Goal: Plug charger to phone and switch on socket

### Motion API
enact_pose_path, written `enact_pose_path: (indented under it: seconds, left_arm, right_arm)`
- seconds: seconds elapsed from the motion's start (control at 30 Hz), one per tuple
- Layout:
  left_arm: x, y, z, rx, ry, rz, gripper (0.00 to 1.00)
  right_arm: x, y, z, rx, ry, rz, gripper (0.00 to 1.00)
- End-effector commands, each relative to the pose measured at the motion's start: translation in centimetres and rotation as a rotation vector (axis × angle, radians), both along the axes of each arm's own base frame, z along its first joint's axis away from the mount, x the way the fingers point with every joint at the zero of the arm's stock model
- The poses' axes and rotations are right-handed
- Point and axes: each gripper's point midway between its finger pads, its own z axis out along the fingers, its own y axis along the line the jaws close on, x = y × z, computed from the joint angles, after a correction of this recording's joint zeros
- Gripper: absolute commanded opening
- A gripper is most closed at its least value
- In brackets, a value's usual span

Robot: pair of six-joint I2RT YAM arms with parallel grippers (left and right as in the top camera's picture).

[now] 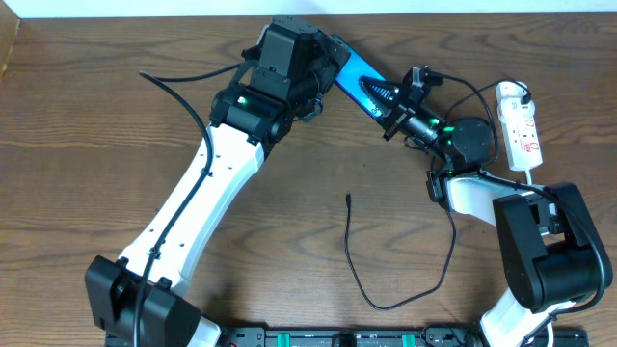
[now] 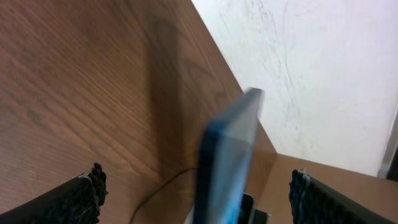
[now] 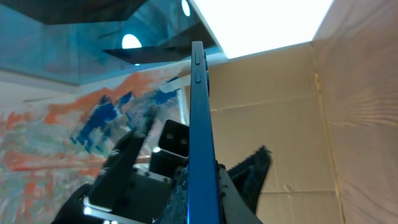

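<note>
The phone [image 1: 355,72], blue-screened, is held off the table at the back centre, tilted on edge. My right gripper [image 1: 390,101] is shut on its right end; the right wrist view shows the blue edge [image 3: 200,124] pinched between the fingers [image 3: 217,180]. My left gripper [image 1: 323,69] is at the phone's left end with its jaws [image 2: 196,190] wide open, the phone's edge [image 2: 227,149] between them and not touched. The charger [image 1: 359,265], a thin black cable, lies loose on the table with its plug tip [image 1: 348,200] pointing away. The socket [image 1: 521,125], a white strip with red markings, lies at the far right.
Thick black robot cables [image 1: 183,96] run over the table at the back left and near the right arm. The right arm's base [image 1: 441,341] stands at the front right. The table's far edge [image 1: 145,19] is close behind the phone.
</note>
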Motion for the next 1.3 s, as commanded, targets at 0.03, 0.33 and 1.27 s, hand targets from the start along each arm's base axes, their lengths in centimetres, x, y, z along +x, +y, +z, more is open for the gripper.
enact_pose_path:
  seconds: [0.03,0.33,1.27]
  left_arm:
    - [0.1,-0.2,-0.1,0.05,-0.032,-0.057,0.94]
    - [0.4,-1.9,0.1,0.023,-0.085,-0.155,0.94]
    - [2.3,-3.4,-1.5,-0.11,-0.062,-0.22,0.99]
  right_arm:
    - [0.4,-0.3,1.4,0.032,-0.033,-0.04,0.01]
    - [0.4,-0.3,1.4,0.031,-0.033,-0.039,0.01]
    - [1.1,-1.0,0.5,0.018,0.012,-0.057,0.01]
